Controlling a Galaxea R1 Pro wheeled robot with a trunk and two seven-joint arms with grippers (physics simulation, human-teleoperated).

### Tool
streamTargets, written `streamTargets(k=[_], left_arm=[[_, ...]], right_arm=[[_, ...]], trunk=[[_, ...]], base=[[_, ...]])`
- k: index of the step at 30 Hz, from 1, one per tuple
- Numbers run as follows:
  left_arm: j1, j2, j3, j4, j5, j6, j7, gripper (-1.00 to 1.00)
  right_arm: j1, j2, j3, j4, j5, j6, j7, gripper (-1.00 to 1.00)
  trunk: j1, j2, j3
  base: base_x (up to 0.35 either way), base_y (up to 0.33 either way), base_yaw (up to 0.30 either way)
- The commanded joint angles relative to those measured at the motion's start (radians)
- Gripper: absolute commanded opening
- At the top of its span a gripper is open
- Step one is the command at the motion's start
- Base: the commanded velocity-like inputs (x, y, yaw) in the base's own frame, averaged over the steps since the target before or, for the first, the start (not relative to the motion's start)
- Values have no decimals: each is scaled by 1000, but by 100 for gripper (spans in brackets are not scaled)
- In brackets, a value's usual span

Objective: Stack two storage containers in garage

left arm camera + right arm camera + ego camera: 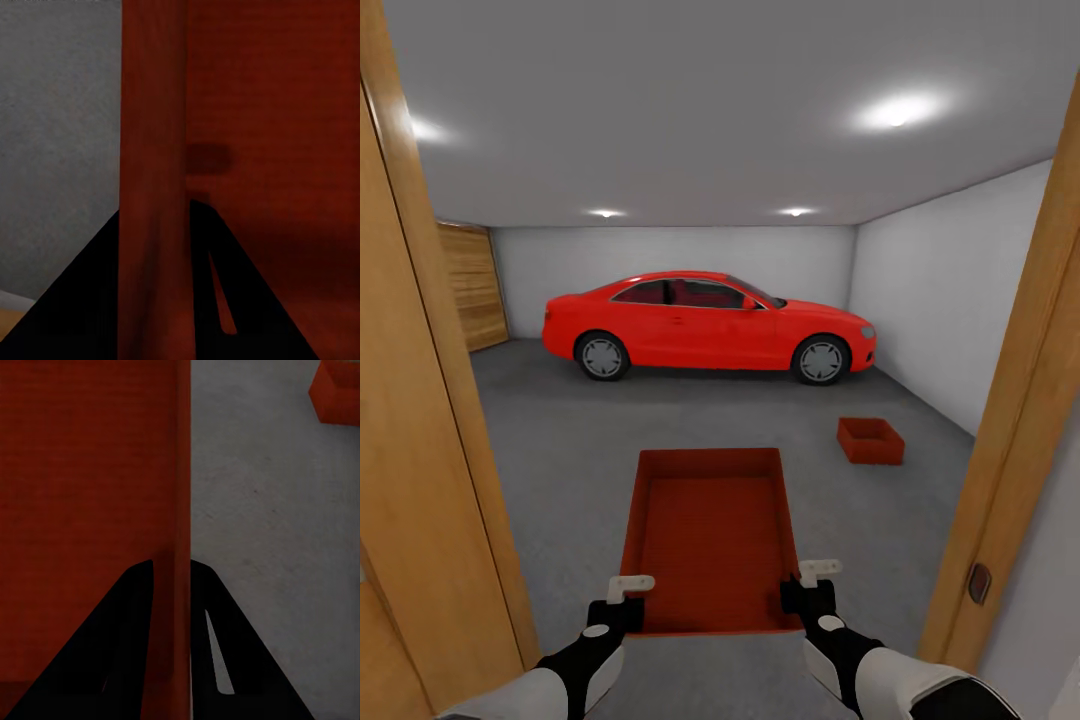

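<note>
Grey garage floor (560, 450) lies beyond both fingers (628, 586), closed on one storage container's (710, 530) walls.

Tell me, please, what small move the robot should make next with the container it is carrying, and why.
Probably roll forward through the doorway, bearing slightly right. The left gripper and right gripper each clamp a side wall of the held container, while the other container already sits on the garage floor ahead to the right, still too far off for stacking.
</note>
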Motion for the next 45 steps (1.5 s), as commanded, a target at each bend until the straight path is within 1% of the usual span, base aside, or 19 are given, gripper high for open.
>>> streamTargets(k=[1,4,8,45], left_arm=[[0,-4,1,-1,3,-2,8,-100],[0,-4,1,-1,5,-2,9,-100],[0,-4,1,-1,6,0,8,-100],[0,-3,1,-1,3,1,6,-100]], right_arm=[[-1,10,-50,1,-3,-1,-2,-100],[-1,10,-50,1,-3,-2,-2,-100],[-1,10,-50,1,-3,-2,-2,-100],[-1,10,-50,1,-3,-2,-2,-100]], trunk=[[0,-1,0],[0,-1,0],[0,-1,0],[0,-1,0]], base=[[0,0,0],[46,0,0],[241,0,0],[320,0,0]])
